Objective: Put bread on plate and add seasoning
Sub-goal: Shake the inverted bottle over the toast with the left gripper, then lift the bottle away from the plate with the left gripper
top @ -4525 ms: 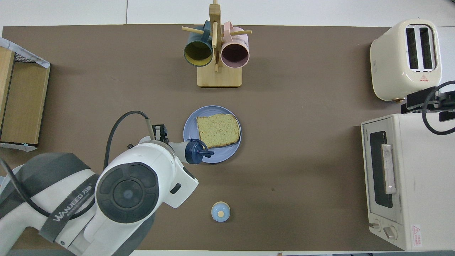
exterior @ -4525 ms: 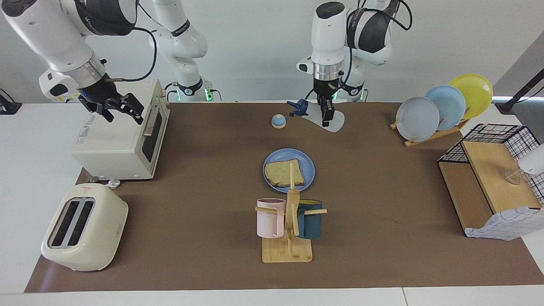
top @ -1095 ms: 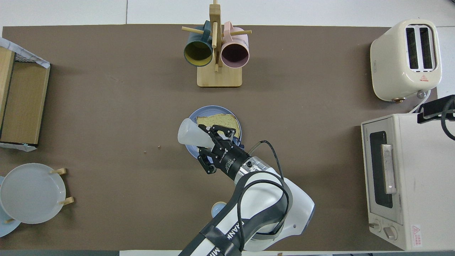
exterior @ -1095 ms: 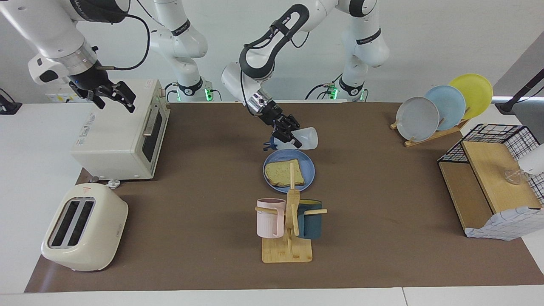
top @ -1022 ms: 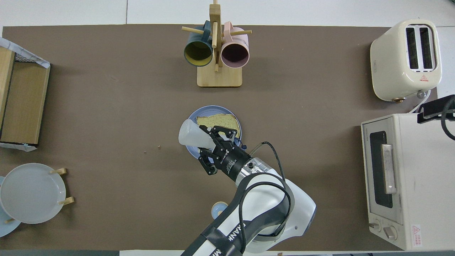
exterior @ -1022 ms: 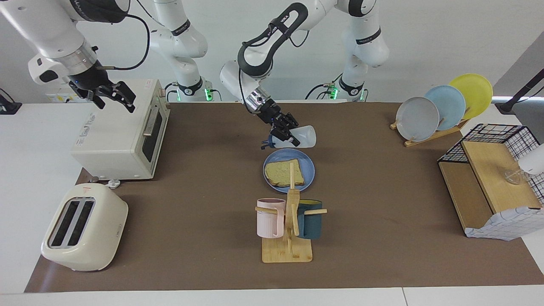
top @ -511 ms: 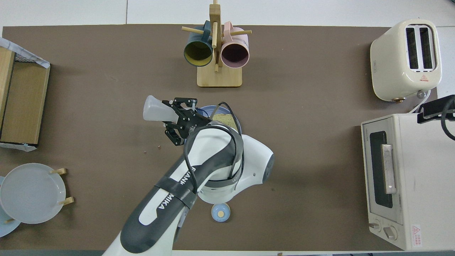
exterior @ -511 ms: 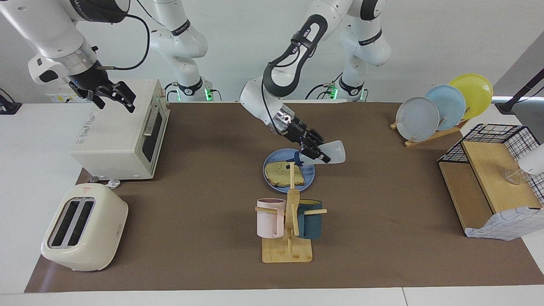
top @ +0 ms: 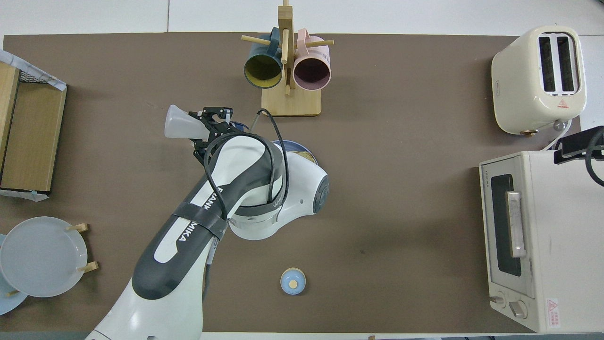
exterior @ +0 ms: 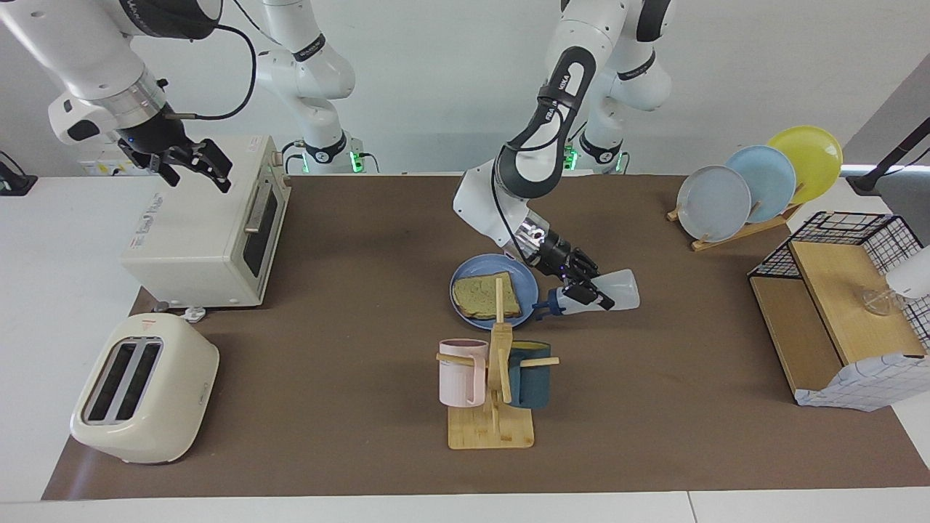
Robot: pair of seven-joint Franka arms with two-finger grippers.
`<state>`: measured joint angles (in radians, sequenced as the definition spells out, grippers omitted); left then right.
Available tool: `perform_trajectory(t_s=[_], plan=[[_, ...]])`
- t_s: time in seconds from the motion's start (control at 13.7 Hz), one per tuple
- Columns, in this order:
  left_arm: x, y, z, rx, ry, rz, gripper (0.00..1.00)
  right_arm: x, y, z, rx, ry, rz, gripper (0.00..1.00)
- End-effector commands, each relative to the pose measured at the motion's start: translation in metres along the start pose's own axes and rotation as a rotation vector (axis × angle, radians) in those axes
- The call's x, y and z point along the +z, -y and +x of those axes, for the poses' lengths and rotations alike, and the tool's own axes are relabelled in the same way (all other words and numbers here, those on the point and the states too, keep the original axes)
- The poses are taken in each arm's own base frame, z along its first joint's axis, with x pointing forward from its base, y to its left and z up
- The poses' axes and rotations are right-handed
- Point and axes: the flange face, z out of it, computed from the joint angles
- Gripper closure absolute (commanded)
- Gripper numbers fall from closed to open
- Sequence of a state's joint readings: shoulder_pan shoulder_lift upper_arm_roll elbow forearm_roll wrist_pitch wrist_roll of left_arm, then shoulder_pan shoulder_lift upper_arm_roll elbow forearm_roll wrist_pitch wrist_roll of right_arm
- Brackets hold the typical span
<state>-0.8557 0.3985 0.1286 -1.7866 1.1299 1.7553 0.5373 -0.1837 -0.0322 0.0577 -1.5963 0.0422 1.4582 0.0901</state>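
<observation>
The bread (exterior: 479,296) lies flat on the blue plate (exterior: 471,267) in the middle of the mat. My left gripper (exterior: 585,288) is shut on the seasoning (exterior: 617,293), which it holds almost level well above the mat. The bottle's dark cap points at the plate's rim on the side toward the left arm's end. In the overhead view the left arm covers most of the plate (top: 304,150), while the seasoning (top: 179,127) sticks out past the left gripper (top: 210,126). My right gripper (exterior: 197,176) waits open above the toaster oven (exterior: 203,232).
A mug rack (exterior: 494,392) with a pink and a dark teal mug stands just farther from the robots than the plate. A toaster (exterior: 145,388) sits by the oven. A plate rack (exterior: 755,181) and a wire shelf (exterior: 843,312) are at the left arm's end. A bell (top: 292,281) sits near the robots.
My left gripper has carried the tilted bottle from the plate's robot-side edge across the bread to the rim toward the left arm's end. The right arm has moved slightly.
</observation>
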Motion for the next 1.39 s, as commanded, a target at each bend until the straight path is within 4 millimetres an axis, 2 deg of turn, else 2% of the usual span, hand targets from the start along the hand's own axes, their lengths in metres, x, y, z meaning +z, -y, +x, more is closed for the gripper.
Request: perform_trajectory(t_s=[0.0,0.07,0.29,0.51,0.66,0.73,0.88,1.09,1.24,1.31], plan=[[-0.048,-0.013,0.01,0.017,-0.001,0.016,1.0,-0.002,-0.001,-0.005,-0.013,0.002,-0.011,0.0],[-0.072,-0.021,0.017,0.029,-0.02,0.031,1.0,-0.002,-0.001,-0.005,-0.013,0.002,-0.011,0.0],[-0.119,-0.041,0.029,0.02,-0.056,0.014,1.0,-0.002,-0.001,-0.005,-0.013,0.002,-0.011,0.0],[-0.126,-0.042,0.029,-0.073,-0.085,-0.017,1.0,-0.002,-0.001,-0.005,-0.013,0.002,-0.011,0.0],[-0.118,-0.037,0.025,-0.15,-0.11,-0.063,1.0,-0.002,-0.001,-0.005,-0.013,0.002,-0.011,0.0],[-0.107,-0.031,0.016,-0.191,-0.129,-0.104,1.0,-0.002,-0.001,-0.005,-0.013,0.002,-0.011,0.0],[-0.09,-0.011,-0.019,-0.249,-0.179,-0.119,1.0,-0.003,-0.001,-0.005,-0.013,0.001,-0.011,0.0],[-0.066,0.014,-0.09,-0.351,-0.279,-0.221,1.0,-0.002,-0.001,-0.005,-0.013,0.002,-0.011,0.0],[-0.049,0.023,-0.118,-0.424,-0.346,-0.286,1.0,-0.002,-0.001,-0.005,-0.013,0.002,-0.011,0.0],[-0.04,0.024,-0.125,-0.453,-0.367,-0.332,1.0,-0.002,-0.001,-0.005,-0.013,0.002,-0.011,0.0]])
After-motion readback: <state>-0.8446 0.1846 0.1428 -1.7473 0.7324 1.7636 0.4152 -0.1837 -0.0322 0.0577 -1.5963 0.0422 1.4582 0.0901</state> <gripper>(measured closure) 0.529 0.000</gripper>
